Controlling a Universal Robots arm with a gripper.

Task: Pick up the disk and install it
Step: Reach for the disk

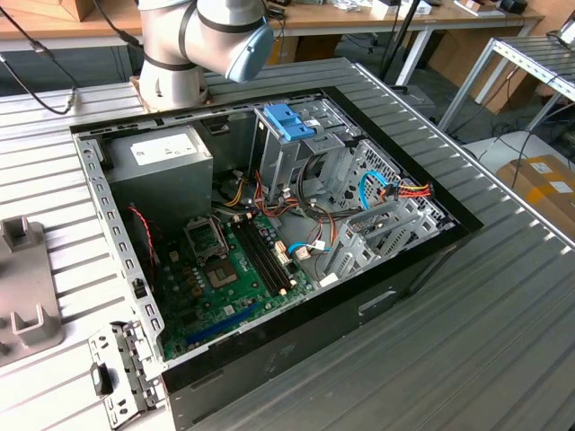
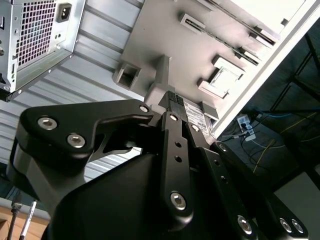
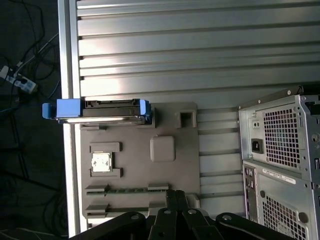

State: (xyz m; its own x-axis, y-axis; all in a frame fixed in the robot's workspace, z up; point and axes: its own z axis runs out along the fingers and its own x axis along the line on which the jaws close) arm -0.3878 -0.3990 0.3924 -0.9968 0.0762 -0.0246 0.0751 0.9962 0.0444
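Observation:
The disk [image 3: 97, 111] stands on its edge in a slot at one end of a grey fixture plate [image 3: 135, 135]. It has a dark body in a light-blue carrier with a blue tab. In the first wrist view my gripper [image 3: 175, 197] hovers above the plate's opposite end, well apart from the disk. Its black fingers [image 2: 172, 107] are pressed together with nothing between them. The same plate [image 2: 165, 40] lies beneath the fingers in the second wrist view.
An open computer case [image 1: 409, 278] lies on the slatted metal table [image 1: 503, 341], with a blue bracket [image 1: 289, 121] atop its drive cage. The case's rear [image 3: 280, 150] is beside the plate. A chip [image 3: 101, 162] and memory sticks [image 3: 125, 190] rest on the plate. The table edge [image 3: 64, 100] runs close to the disk.

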